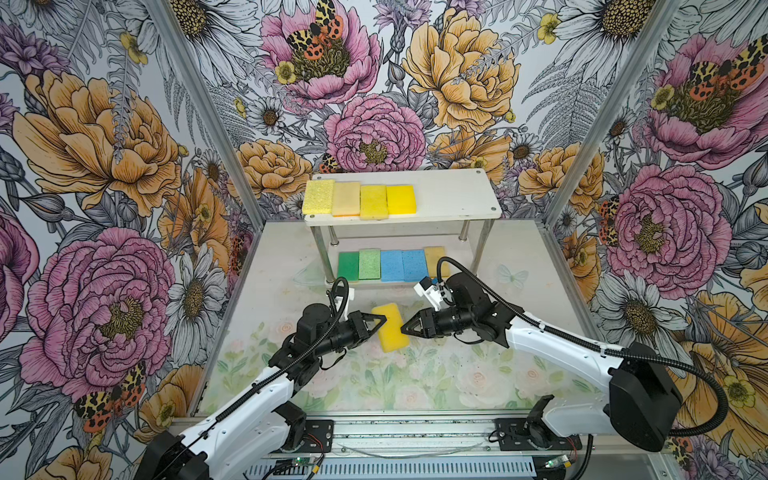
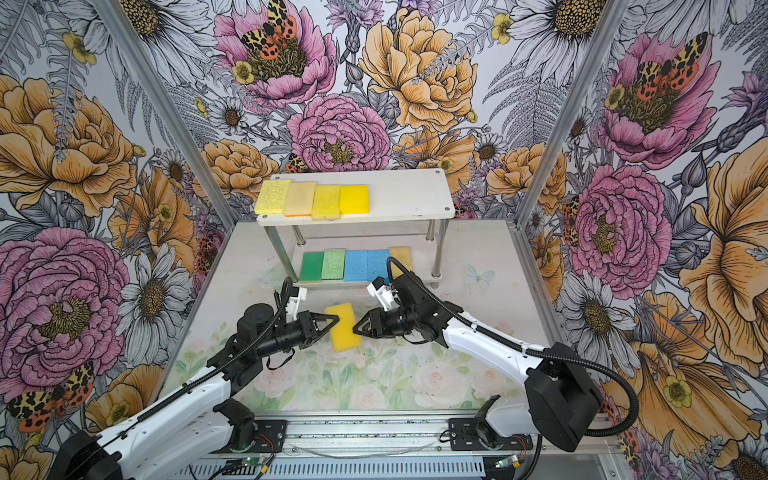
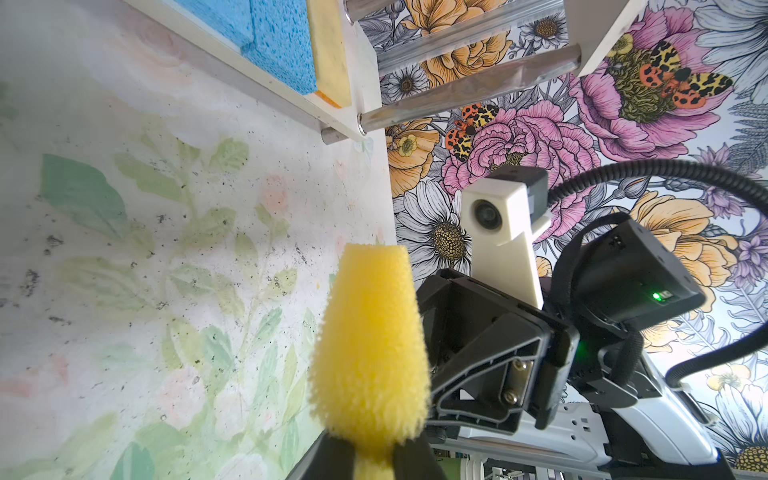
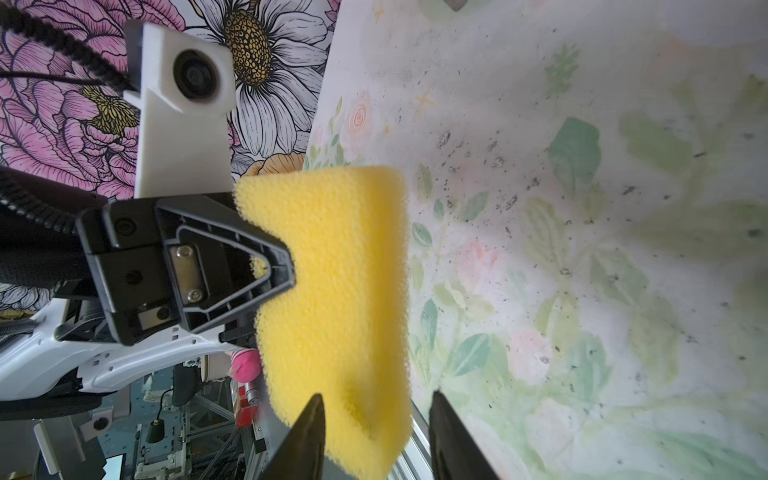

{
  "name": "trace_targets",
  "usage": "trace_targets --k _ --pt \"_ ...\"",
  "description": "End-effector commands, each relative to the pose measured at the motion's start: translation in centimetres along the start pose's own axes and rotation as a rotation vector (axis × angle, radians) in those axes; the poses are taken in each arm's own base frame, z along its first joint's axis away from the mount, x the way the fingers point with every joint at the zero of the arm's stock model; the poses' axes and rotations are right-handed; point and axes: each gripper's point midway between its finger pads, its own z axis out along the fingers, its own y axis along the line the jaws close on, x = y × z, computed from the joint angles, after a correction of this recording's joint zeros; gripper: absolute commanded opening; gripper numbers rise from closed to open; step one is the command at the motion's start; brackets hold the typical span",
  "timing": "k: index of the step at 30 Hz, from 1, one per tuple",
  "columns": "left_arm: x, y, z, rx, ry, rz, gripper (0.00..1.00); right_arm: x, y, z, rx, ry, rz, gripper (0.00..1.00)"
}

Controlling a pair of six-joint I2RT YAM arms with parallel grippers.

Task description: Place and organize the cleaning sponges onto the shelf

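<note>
Right now the bright yellow sponge [image 1: 390, 328] hangs above the flowered table [image 1: 415, 382], in front of the shelf [image 1: 457, 199] and between the two arms. The left gripper [image 1: 382, 320] is clenched on one long edge of it; the left wrist view shows the foam squeezed thin between the fingertips. The right gripper [image 1: 403, 329] sits at the opposite edge with its jaws parted: in the right wrist view one finger stands clear of the foam, and a dent marks the sponge between them. On the shelf's upper board, four yellow and tan sponges [image 1: 359, 200] lie side by side at the left end. On the lower board a dark green sponge [image 1: 348, 266], a light green sponge [image 1: 369, 264], two blue sponges [image 1: 403, 266] and a tan sponge [image 1: 434, 257] lie in a close row
</note>
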Motion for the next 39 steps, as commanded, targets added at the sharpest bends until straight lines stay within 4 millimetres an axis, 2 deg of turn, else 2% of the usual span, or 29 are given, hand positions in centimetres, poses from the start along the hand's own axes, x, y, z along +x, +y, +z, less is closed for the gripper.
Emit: trace_targets --k 1,8,13,17,23,32,39 --pt "-0.5 1.3 -0.7 -0.041 -0.042 -0.034 0.13 -2.0 1.1 -2.4 0.057 -0.133 -0.010 0.45" --pt "-2.5 3.4 -3.2 -0.045 -0.195 -0.157 0.13 -2.7 1.2 -4.7 0.121 -0.239 0.038 0.58" --pt "-3.4 4.6 -5.1 -0.026 -0.292 -0.237 0.13 -3.4 1.3 -5.9 0.154 -0.325 0.046 0.61" --pt "-3.7 5.2 -6.4 0.000 -0.363 -0.292 0.13 -3.6 0.9 -6.0 0.186 -0.363 0.072 0.64" --pt "-3.4 5.2 -6.4 0.033 -0.355 -0.313 0.13 -3.5 1.9 -4.0 0.171 -0.298 0.051 0.69" --pt "-3.4 4.7 -6.1 0.051 -0.336 -0.305 0.13 -2.0 4.5 0.9 0.131 -0.134 -0.026 0.70" --pt "-3.2 4.6 -6.1 0.059 -0.326 -0.302 0.13 -2.3 5.2 2.9 0.132 -0.101 -0.054 0.69"
